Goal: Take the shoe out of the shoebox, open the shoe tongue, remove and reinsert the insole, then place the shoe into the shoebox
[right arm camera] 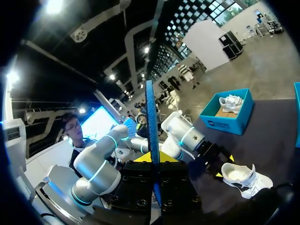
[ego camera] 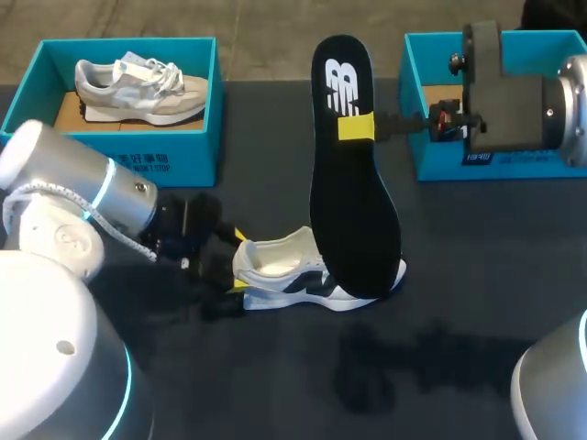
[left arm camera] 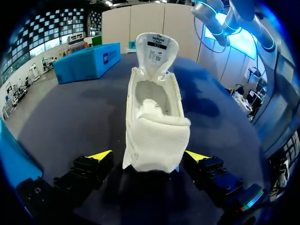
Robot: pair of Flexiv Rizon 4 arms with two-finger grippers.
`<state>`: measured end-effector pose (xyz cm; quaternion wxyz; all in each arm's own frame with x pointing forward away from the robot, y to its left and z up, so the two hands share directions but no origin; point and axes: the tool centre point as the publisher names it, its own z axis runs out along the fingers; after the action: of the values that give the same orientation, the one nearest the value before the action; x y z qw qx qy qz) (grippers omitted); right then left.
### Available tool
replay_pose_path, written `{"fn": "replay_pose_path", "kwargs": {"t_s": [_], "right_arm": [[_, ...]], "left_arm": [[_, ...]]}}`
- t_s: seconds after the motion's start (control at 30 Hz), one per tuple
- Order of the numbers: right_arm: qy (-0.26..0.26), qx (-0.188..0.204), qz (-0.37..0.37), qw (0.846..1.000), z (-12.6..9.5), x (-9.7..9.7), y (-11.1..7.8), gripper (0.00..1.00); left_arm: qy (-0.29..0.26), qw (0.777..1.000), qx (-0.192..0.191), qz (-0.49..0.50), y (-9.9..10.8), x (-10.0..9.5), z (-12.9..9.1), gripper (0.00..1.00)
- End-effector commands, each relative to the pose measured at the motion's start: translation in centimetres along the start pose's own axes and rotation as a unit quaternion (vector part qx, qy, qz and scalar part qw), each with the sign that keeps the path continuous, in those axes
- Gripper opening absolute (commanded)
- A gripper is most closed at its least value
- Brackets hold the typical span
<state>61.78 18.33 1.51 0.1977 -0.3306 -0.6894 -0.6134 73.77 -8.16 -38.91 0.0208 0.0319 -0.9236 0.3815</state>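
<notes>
Closest up: left gripper (left arm camera: 149, 157), fingers spread either side of the white sneaker (left arm camera: 154, 122) at its heel, slight gaps showing, tongue standing up. Right gripper (ego camera: 356, 126) pinched on the black insole (ego camera: 353, 229) near its logo end, held high at frame centre, lower end overlapping the sneaker's toe half. Risks buckling or snagging on the collar if pushed in askew; risks shoving the unclamped sneaker along the smooth dark tabletop (ego camera: 477, 275). Teal shoebox (ego camera: 440, 160) upper right; second shoebox (ego camera: 138, 160) upper left, holding a grey sneaker (ego camera: 138, 87).
</notes>
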Motion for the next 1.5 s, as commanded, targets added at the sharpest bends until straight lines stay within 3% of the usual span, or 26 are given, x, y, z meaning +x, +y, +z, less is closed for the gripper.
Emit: {"fn": "replay_pose_path", "kwargs": {"t_s": [0.03,0.37,0.63,0.8,1.5], "right_arm": [[-0.001,0.001,0.001,1.0,0.4,0.0,0.1,0.0],[-0.001,0.001,0.001,1.0,0.4,0.0,0.1,0.0],[-0.001,0.001,0.001,1.0,0.4,0.0,0.1,0.0],[-0.001,0.001,0.001,1.0,0.4,0.0,0.1,0.0],[-0.001,0.001,0.001,1.0,0.4,0.0,0.1,0.0]], "left_arm": [[0.016,0.999,-0.049,0.0,-1.1,0.1,-2.6,1.0],[0.042,0.987,-0.153,0.002,-2.9,0.0,-4.5,1.0],[0.041,0.98,-0.196,0.001,-4.1,0.7,-4.7,1.0],[0.033,0.97,-0.242,0.003,-5.3,1.9,-5.2,1.0],[0.022,0.968,-0.25,-0.003,-5.5,2.2,-5.4,1.0]]}}
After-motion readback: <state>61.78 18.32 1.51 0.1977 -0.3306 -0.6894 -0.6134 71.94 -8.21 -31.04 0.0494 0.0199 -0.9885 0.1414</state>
